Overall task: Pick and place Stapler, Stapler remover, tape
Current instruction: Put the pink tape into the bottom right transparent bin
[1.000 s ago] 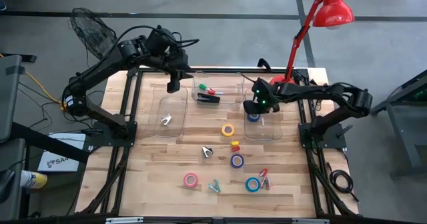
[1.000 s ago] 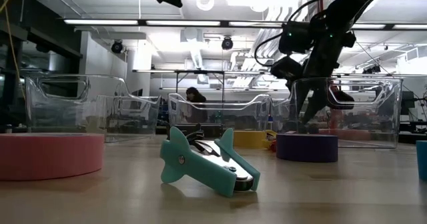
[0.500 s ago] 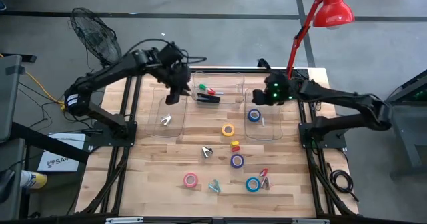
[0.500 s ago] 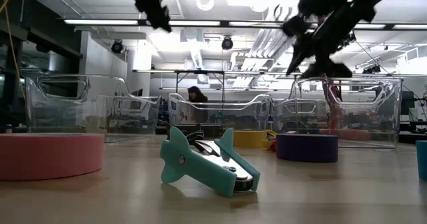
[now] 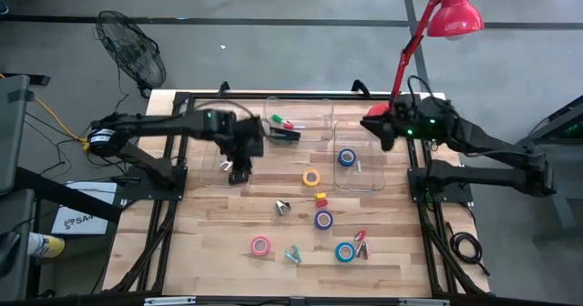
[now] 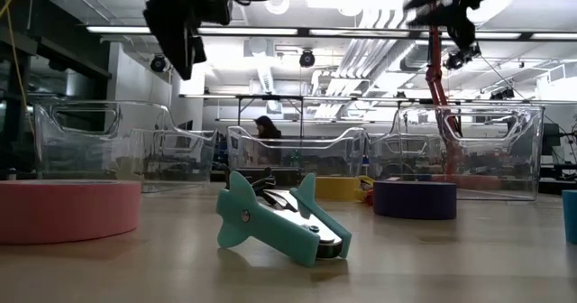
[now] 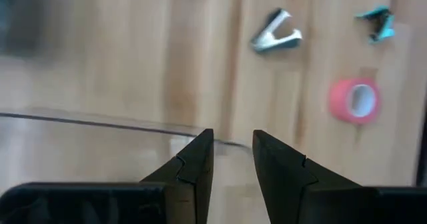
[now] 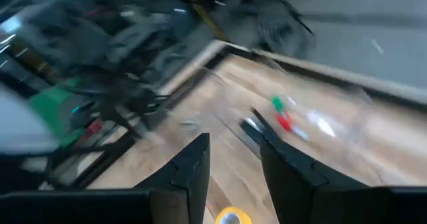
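The black stapler (image 5: 284, 135) lies in the middle clear bin (image 5: 314, 117), beside green and red items (image 8: 283, 113). A blue tape roll (image 5: 346, 158) lies flat in the right bin (image 5: 375, 174). Yellow (image 5: 311, 178), purple (image 5: 323, 219), pink (image 5: 260, 246) and teal-blue (image 5: 344, 251) rolls lie flat on the table. Staple removers lie loose: a silver one (image 7: 277, 34), a teal one (image 6: 275, 217) and a red one (image 5: 362, 242). My left gripper (image 7: 232, 151) is open and empty above the left bin's near wall (image 7: 100, 123). My right gripper (image 8: 232, 164) is open and empty, high at the far right.
A silver remover (image 5: 225, 164) lies in the left bin, right beside my left gripper. A small red and yellow piece (image 5: 320, 198) sits between the yellow and purple rolls. A red desk lamp (image 5: 451, 10) stands at the far right corner. A fan (image 5: 132, 46) stands off the far left.
My left gripper has come down and toward the table's near edge, from the left bin's far wall to its near wall. My right gripper has risen out of the right bin, drawn back toward the far right and tipped up toward level. The blue roll stays in that bin.
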You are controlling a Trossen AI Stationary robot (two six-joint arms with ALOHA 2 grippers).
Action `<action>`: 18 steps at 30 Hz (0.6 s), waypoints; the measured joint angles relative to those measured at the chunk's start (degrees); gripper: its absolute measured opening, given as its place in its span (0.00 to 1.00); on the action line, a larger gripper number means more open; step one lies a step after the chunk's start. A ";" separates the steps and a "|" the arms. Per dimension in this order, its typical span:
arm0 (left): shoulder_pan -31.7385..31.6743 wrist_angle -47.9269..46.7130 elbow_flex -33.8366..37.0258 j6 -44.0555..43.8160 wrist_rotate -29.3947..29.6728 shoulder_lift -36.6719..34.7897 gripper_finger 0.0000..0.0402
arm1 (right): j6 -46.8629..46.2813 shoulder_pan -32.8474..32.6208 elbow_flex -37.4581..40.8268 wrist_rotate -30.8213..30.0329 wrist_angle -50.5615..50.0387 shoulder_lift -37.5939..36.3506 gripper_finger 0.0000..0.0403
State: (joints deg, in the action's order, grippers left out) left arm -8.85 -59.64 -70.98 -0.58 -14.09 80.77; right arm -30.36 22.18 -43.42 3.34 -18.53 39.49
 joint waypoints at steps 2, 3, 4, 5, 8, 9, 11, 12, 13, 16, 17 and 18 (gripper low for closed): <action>3.62 1.79 1.07 -4.13 0.15 0.00 0.26 | 4.25 -0.95 0.00 2.78 1.13 -1.15 0.31; 5.45 2.74 1.58 -6.12 0.13 0.00 0.26 | 5.08 -1.49 0.00 4.34 1.53 -1.50 0.31; 7.36 4.00 2.09 -8.42 0.15 0.00 0.26 | 5.00 -2.08 0.00 6.29 1.75 -1.72 0.31; 9.20 5.32 2.60 -10.89 0.13 0.00 0.26 | 4.41 -2.67 0.00 8.18 1.72 -1.78 0.31; 14.49 9.39 4.18 -19.19 0.13 0.00 0.26 | 3.54 -4.46 0.00 13.71 1.67 -1.46 0.31; 16.08 10.84 4.74 -21.77 0.13 0.00 0.26 | 3.71 -5.11 0.00 15.30 1.69 -1.21 0.31; 18.96 14.26 5.98 -26.27 0.19 0.00 0.26 | 3.80 -6.40 0.00 17.85 1.67 -0.63 0.31; 20.23 15.87 6.57 -28.63 0.63 0.00 0.26 | 3.90 -7.06 0.00 18.71 1.67 -0.32 0.31; 21.43 17.22 7.10 -31.13 1.61 0.00 0.26 | 4.65 -7.68 0.02 19.45 1.64 0.04 0.31; 25.01 19.37 7.98 -39.95 7.11 1.34 0.26 | 7.82 -9.58 0.02 20.58 1.64 1.00 0.31; 26.18 19.13 8.03 -42.09 8.03 1.86 0.26 | 8.17 -10.21 0.02 20.62 1.66 1.29 0.31; 27.16 19.37 8.04 -43.76 8.32 2.38 0.26 | 8.19 -10.89 0.04 20.62 1.65 1.64 0.31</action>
State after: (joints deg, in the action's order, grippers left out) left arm 18.31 -40.27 -62.94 -44.34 -5.77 83.16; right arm -22.17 11.29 -43.38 23.97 -16.88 41.13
